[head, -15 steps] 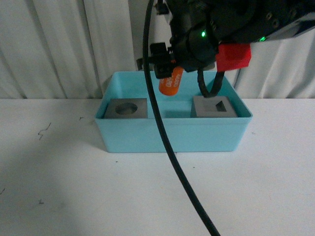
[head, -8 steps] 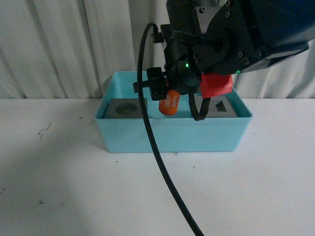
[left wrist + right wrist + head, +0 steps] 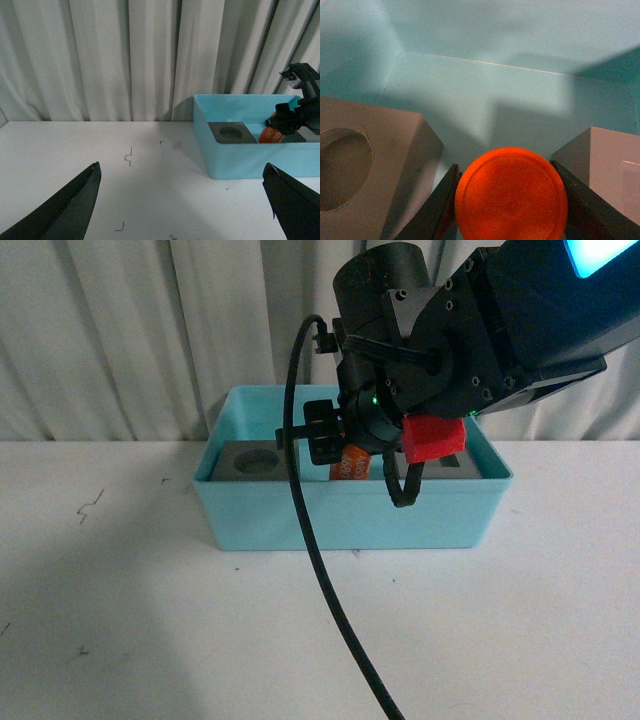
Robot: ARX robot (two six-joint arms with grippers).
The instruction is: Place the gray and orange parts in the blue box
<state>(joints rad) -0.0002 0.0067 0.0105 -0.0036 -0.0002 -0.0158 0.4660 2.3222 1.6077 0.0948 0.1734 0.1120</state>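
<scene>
The blue box (image 3: 300, 515) stands on the white table by the curtain. Inside it on the left lies a gray cube with a round recess (image 3: 255, 460). My right gripper (image 3: 347, 455) is shut on the orange cylinder (image 3: 352, 468), held low inside the box. In the right wrist view the orange cylinder (image 3: 511, 195) sits between the jaws, flanked by the round-recess cube (image 3: 365, 170) and a second gray cube (image 3: 615, 170). My left gripper (image 3: 182, 200) is open above bare table, well away from the blue box (image 3: 240, 160).
A black cable (image 3: 310, 570) hangs from the right arm across the front of the box. A red block (image 3: 435, 437) on the arm covers part of the box's right side. White curtain (image 3: 120, 330) closes off the back. Small dark marks (image 3: 128, 157) dot the table.
The right gripper has come down with the orange cylinder, from above the box's rim to low inside the box between the two gray cubes.
</scene>
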